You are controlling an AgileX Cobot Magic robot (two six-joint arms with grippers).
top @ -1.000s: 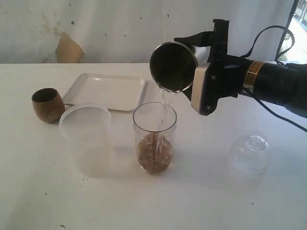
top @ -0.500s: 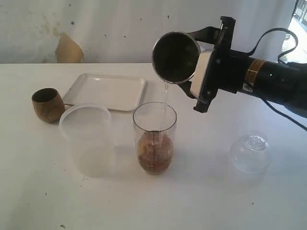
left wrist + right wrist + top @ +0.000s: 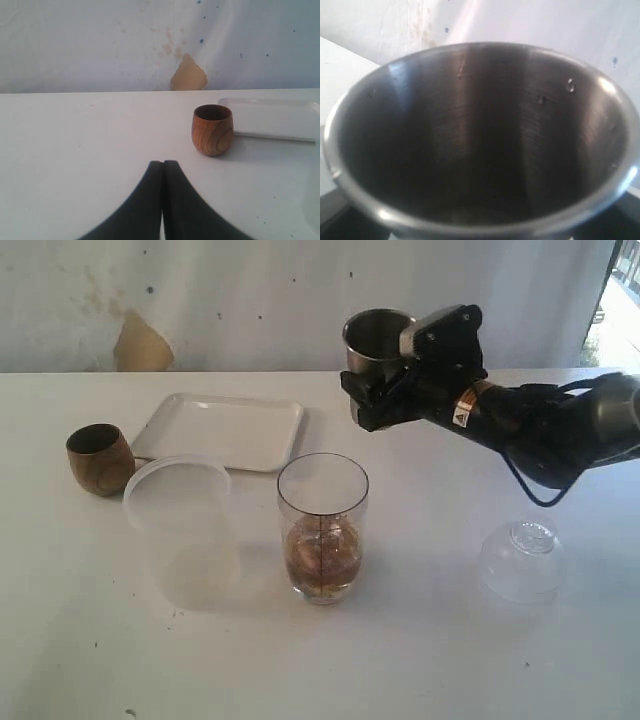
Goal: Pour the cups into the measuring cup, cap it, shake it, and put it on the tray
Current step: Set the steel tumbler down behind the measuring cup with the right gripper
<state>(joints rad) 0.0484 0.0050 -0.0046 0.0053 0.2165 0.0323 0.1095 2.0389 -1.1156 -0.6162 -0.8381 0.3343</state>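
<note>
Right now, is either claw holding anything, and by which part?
The right claw grips the tapered stainless-steel tumbler, upright, around its lower body, below the rolled rim. The left claw is shut, holding nothing.

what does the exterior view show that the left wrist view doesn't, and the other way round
Only the exterior view: the measuring cup with brown contents at its bottom, the milky tub beside it, a clear domed cap, and the right gripper holding the steel tumbler upright above the table.
Only the left wrist view: the left gripper, its jaws shut with nothing between them.
Both: the wooden cup, the white tray near it, and the tan patch on the wall.
</note>
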